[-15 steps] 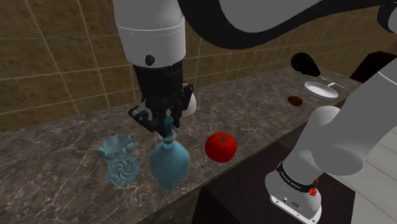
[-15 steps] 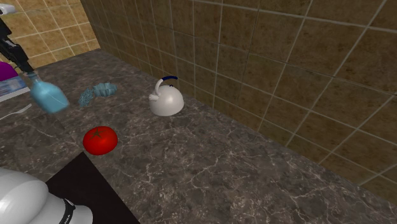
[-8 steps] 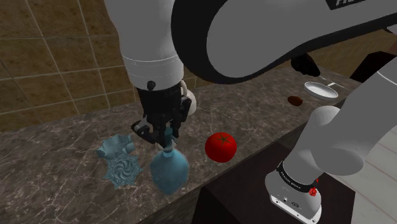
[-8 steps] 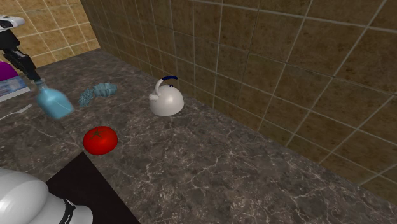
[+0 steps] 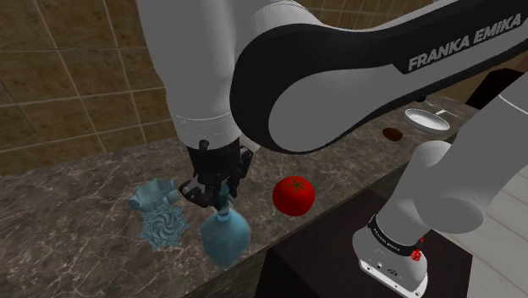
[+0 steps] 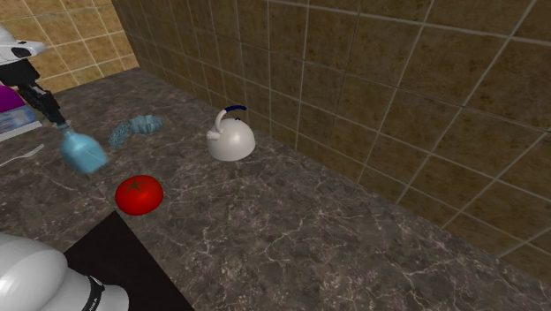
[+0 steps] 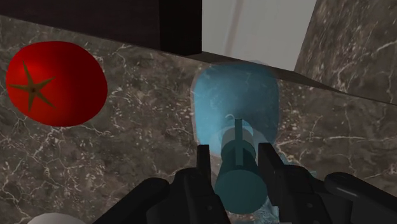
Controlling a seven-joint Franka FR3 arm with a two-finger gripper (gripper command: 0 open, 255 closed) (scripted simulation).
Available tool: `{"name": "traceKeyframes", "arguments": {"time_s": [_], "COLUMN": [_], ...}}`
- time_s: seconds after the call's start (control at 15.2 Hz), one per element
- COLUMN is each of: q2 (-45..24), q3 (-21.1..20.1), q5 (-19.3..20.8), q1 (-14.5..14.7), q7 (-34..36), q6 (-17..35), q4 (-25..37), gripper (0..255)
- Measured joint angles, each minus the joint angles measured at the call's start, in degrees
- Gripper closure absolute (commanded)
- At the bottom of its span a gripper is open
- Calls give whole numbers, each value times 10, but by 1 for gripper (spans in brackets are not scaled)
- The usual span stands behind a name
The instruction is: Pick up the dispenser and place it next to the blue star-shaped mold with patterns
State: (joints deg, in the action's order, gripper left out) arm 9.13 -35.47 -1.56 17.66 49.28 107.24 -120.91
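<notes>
Countertop [image 5: 76, 203], front edge, from the shoulder view's left. The blue star-shaped mold [image 5: 161, 224] lies flat. Just beside it hangs the pale blue dispenser [image 5: 224, 237], base down, carried by its neck, probably so it can be set upright by the mold; counter contact cannot be told. The gripper [image 5: 217, 196], narrowly parted, clamps the pump neck. A red tomato [image 5: 294, 195] sits farther along.
</notes>
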Motion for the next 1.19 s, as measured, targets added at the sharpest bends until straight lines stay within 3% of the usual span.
{"name": "traceKeyframes", "arguments": {"time_s": [0.4, 0.79, 0.86, 1.19], "q2": [-16, -18, -18, -18], "q3": [-5, -5, -5, -5], "q5": [8, 9, 9, 9], "q1": [0, 0, 0, 0], "q7": [8, 10, 10, 10], "q6": [47, 52, 52, 52], "q4": [-34, -37, -37, -37], "gripper": [255, 255, 0, 0]}}
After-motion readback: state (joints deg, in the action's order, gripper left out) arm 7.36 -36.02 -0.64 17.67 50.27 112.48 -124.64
